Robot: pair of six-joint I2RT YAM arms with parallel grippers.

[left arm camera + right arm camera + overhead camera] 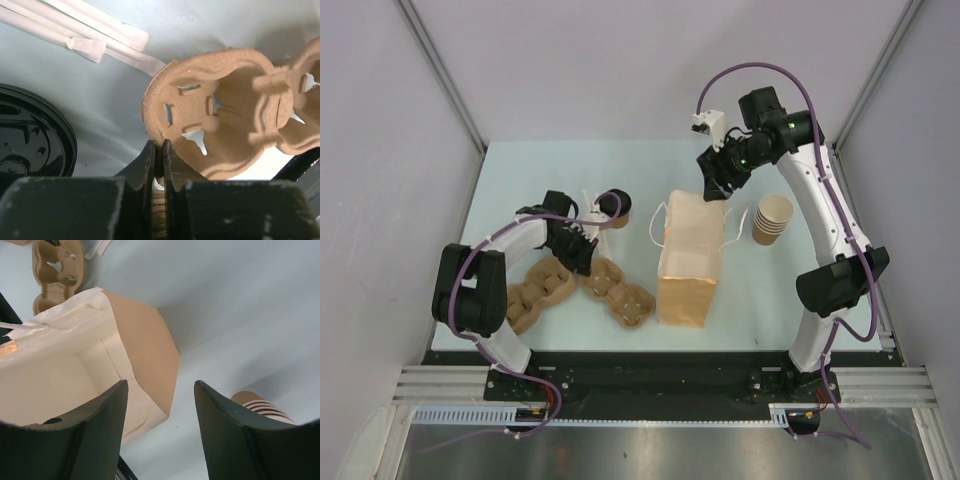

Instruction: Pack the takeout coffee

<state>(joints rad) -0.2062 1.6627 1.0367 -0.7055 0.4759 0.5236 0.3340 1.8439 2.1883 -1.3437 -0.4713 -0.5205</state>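
My left gripper [159, 146] pinches the carrier tray [230, 115], lidded coffee cup [613, 205] just beyond. Right gripper [160, 390] gapes above the paper bag [145, 340].

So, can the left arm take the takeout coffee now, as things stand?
Probably not yet. The left end effector is shut on the rim of the cup carrier, so its jaws are not free. The takeout coffee stands close beside it, bare table between; after letting go it likely could.
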